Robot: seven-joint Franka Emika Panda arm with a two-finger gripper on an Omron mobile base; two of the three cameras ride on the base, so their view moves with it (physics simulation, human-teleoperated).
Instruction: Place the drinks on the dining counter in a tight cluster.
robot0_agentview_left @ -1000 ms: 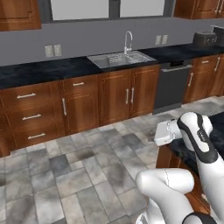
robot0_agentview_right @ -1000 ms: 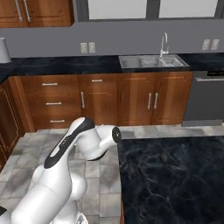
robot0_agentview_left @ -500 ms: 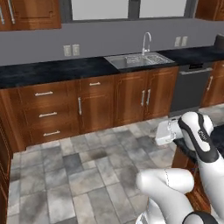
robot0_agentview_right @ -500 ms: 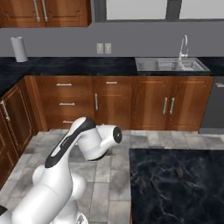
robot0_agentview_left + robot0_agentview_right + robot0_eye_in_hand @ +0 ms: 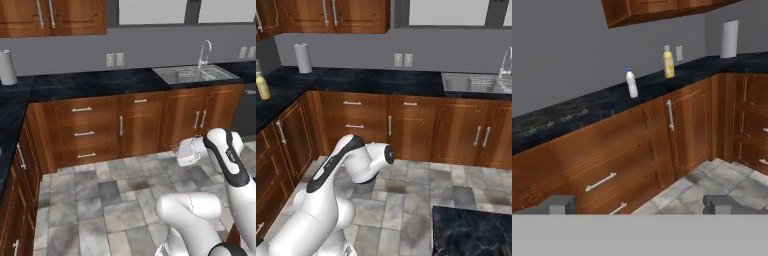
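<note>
A long black counter [image 5: 587, 107] over brown cabinets [image 5: 637, 150] is running across the middle of the hand view, from the left edge up toward the upper right, and a grey tiled floor [image 5: 722, 182] is filling the lower right. In the right base view a corner of the dining counter [image 5: 471, 232] is showing at the lower right, its black veined top bare. A sink [image 5: 195, 74] with a tap is sitting in the upper right of the left base view. A white paper towel roll [image 5: 729, 39] is standing upright at the upper right of the hand view.

The yellow juice bottle [image 5: 668, 62] is standing upright above centre in the hand view, cap up, its long axis vertical. The small white bottle [image 5: 631, 83] is standing just left of it and lower, well apart, tilting slightly in the frame, blue cap on top.

The gripper [image 5: 639, 204] is spreading its fingertips [image 5: 559, 204] wide at the bottom of the hand view, gripping nothing.
</note>
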